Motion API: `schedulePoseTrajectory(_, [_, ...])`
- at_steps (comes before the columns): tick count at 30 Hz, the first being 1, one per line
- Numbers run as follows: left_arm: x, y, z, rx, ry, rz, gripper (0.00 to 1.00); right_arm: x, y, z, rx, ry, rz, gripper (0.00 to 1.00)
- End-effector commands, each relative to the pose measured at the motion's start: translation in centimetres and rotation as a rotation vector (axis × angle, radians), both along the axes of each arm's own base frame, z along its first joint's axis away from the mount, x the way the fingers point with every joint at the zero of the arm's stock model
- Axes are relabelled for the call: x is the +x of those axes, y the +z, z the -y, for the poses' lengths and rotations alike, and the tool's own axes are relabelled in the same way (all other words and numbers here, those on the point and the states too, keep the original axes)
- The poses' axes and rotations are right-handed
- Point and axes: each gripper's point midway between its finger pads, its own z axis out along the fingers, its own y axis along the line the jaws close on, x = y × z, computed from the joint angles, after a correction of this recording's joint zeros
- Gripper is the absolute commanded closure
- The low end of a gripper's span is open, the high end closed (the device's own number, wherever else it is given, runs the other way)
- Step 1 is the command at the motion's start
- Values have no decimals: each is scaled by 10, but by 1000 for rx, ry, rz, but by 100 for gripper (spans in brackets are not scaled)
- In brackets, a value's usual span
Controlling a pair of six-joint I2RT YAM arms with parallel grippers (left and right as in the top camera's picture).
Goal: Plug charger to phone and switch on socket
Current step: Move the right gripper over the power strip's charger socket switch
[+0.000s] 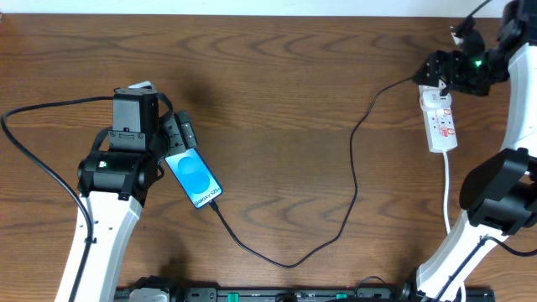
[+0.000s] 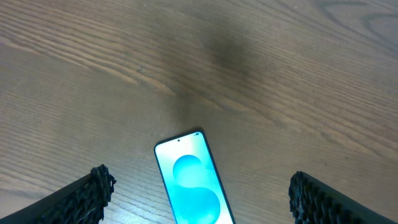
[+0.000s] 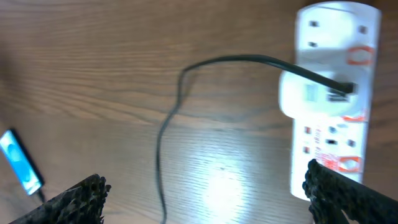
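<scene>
At the far end of the socket [image 1: 441, 122], the right gripper [image 3: 214, 198] is hovering with its jaws spread as wide as they go, holding nothing. I am reading the socket as lying with its long axis running toward and away from the arm bases, with the white cord leaving its near end. In the right wrist view its body is sitting off to the right finger's side, not centred between the fingers.

The charger [image 1: 352, 180] is running from the adapter on the socket's far half and looping away to the left. Its tip appears seated in the phone [image 1: 195, 176], well apart from the socket on the left. The left gripper [image 2: 208, 200] is hanging over the phone, also fully open and empty.

I am judging the plug-in step done and the switch as what remains; the right arm is plainly the nearer one. Which red marking is the switch I cannot tell, the wrist view being blurred. I am expecting to need a sideways shift toward the socket, then a press down with one fingertip.
</scene>
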Motion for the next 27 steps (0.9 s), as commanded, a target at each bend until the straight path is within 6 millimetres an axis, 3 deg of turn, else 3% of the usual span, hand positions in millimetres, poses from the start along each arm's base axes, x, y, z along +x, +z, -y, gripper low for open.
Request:
schedulePoseTrajectory(1, [3, 5, -2, 23, -5, 8, 7, -1, 0, 23, -78, -17, 4, 1])
schedulePoseTrajectory(13, [3, 5, -2, 23, -5, 8, 7, -8, -8, 57, -87, -64, -8, 1])
schedulePoseTrajectory(19, [3, 5, -2, 22, -5, 8, 7, -12, -38, 62, -74, -44, -87, 1])
schedulePoseTrajectory(27, [3, 5, -2, 23, -5, 8, 7, -2, -88, 68, -63, -34, -149, 1])
